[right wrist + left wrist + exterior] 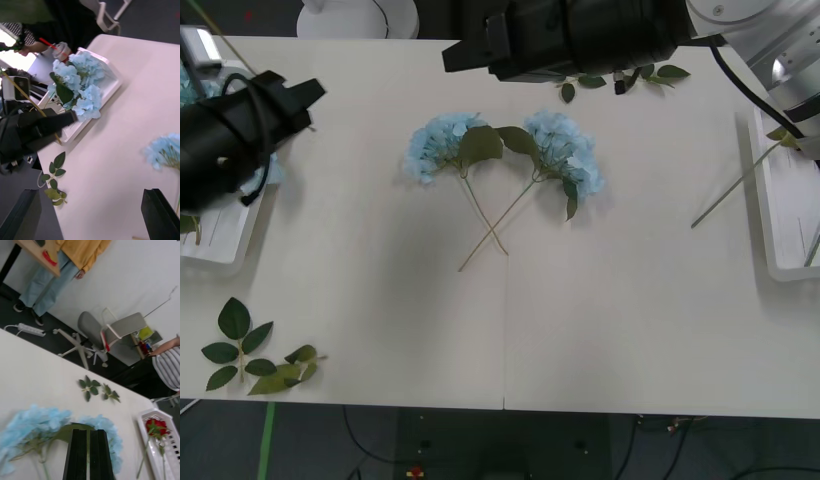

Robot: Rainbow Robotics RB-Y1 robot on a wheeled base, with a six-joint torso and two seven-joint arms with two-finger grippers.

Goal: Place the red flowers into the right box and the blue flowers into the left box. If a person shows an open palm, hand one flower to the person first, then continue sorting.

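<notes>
Two fluffy pale blue flowers (505, 155) lay mid-tabletop (630, 330), tan stems crossed — left end effector (88, 453) closed on a stem, right end effector (90, 215) spread open.

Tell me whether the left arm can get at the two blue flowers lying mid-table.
Probably yes: the left gripper, fingers shut, hangs by the left box, and bare tabletop lies between it and the blue flowers. Their stems cross, so one may drag the other.
</notes>
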